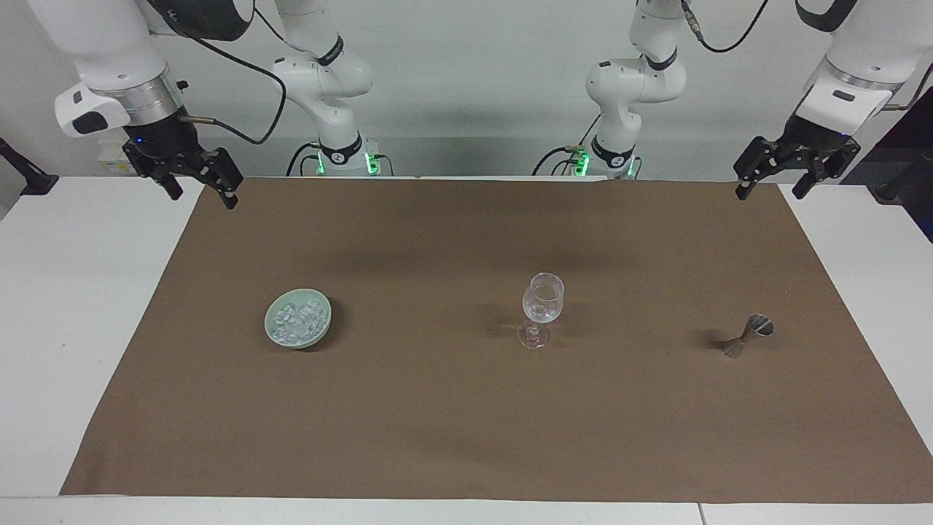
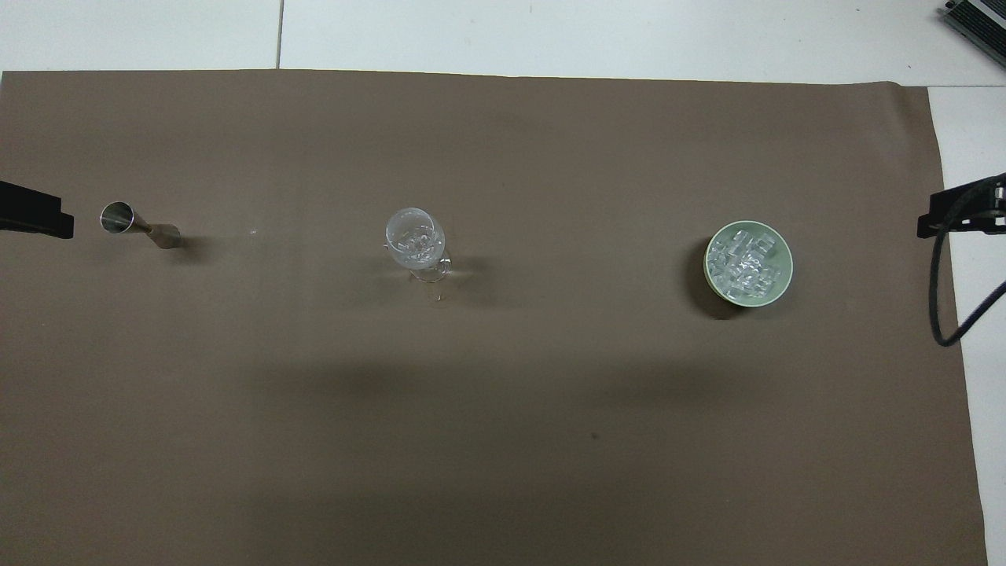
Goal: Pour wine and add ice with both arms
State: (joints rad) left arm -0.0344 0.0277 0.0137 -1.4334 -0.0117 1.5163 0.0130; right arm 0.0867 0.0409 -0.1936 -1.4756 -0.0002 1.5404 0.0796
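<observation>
Two pincers hang raised over the counter [image 1: 87, 306], one at each end of the brown mat [image 1: 452, 423]. The right pincer [image 1: 204, 191] is released, fingers spread, and holds nothing; it hangs over the mat's corner at the right arm's end. Below it, toward the mat's middle and well apart from it, sits the green dish [image 1: 323, 324] with the ice [image 1: 295, 323] heaped inside. The left pincer [image 1: 771, 189] is likewise released and empty, over the mat's corner at the left arm's end. Well apart from it, lower on the mat, stands the metal jigger [image 1: 746, 337], upright. The wine glass [image 1: 543, 305] stands upright between dish and jigger, with clear pieces in its bowl. In the overhead view, dish [image 2: 778, 244], glass [image 2: 414, 238] and jigger [image 2: 137, 226] lie roughly in one row across the mat.
</observation>
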